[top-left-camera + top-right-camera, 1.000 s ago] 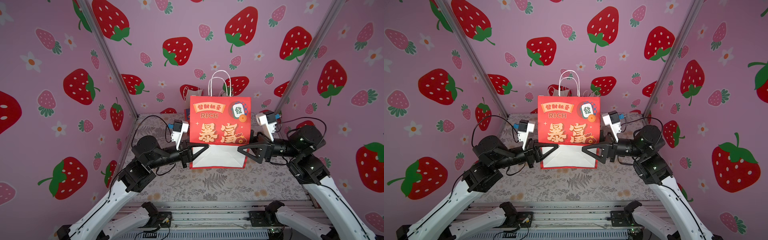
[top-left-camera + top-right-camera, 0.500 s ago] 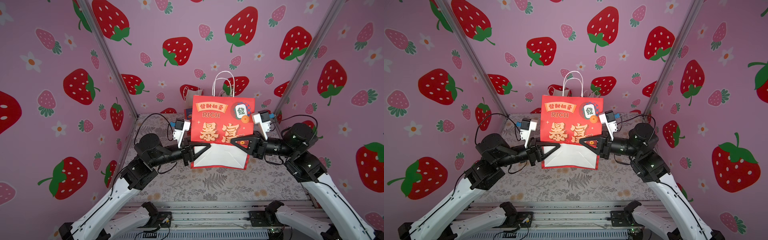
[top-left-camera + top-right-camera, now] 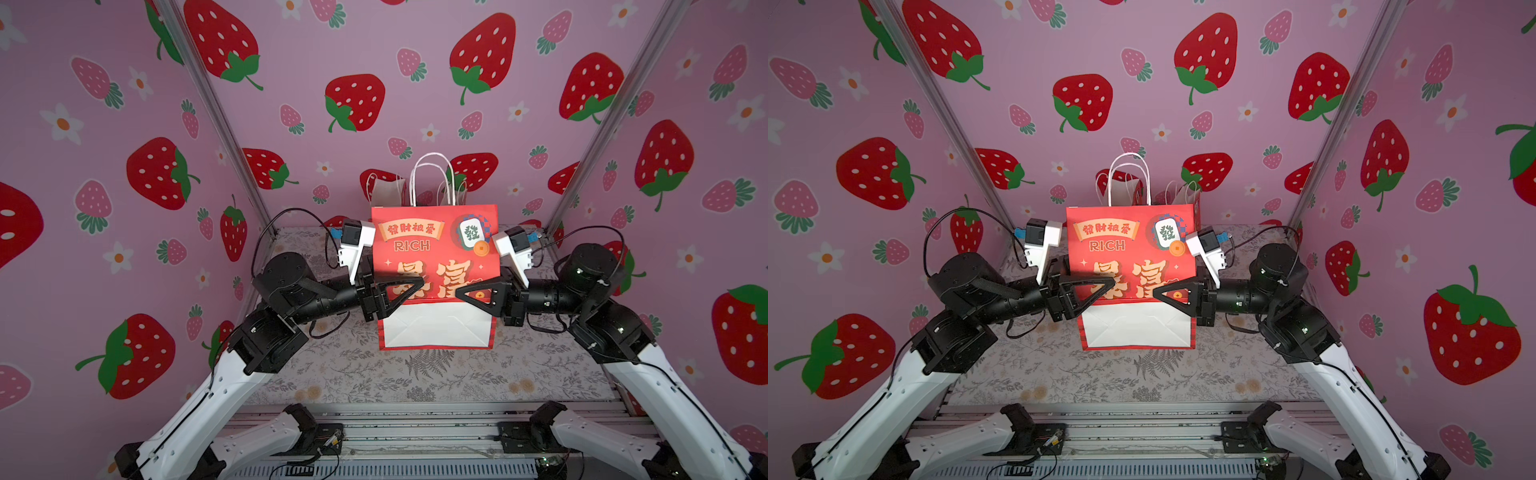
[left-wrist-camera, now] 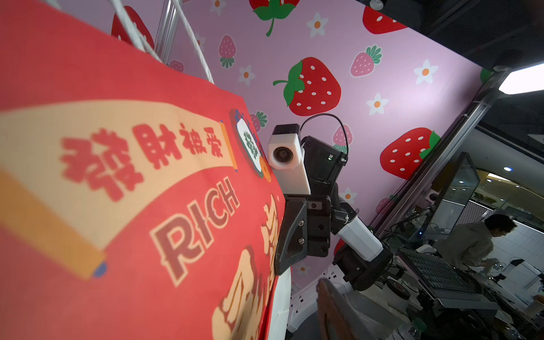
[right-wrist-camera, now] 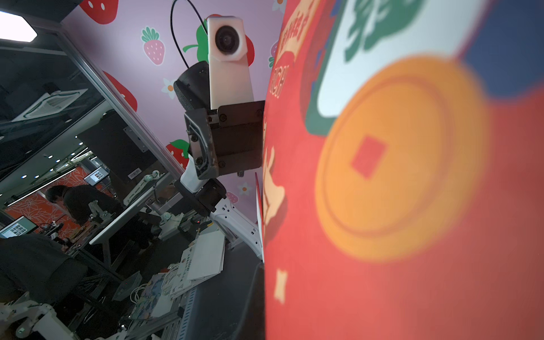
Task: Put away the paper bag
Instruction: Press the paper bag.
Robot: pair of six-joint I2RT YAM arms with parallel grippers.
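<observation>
At frame centre, the right gripper (image 3: 459,292) pinches the bag (image 3: 432,245); the left gripper's (image 3: 419,283) state is unclear.

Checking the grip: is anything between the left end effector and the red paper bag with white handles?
Nothing visible. In a top view the left end effector overlaps the left edge of the red paper bag with white handles, no object between; the right end effector overlaps its right edge.
</observation>
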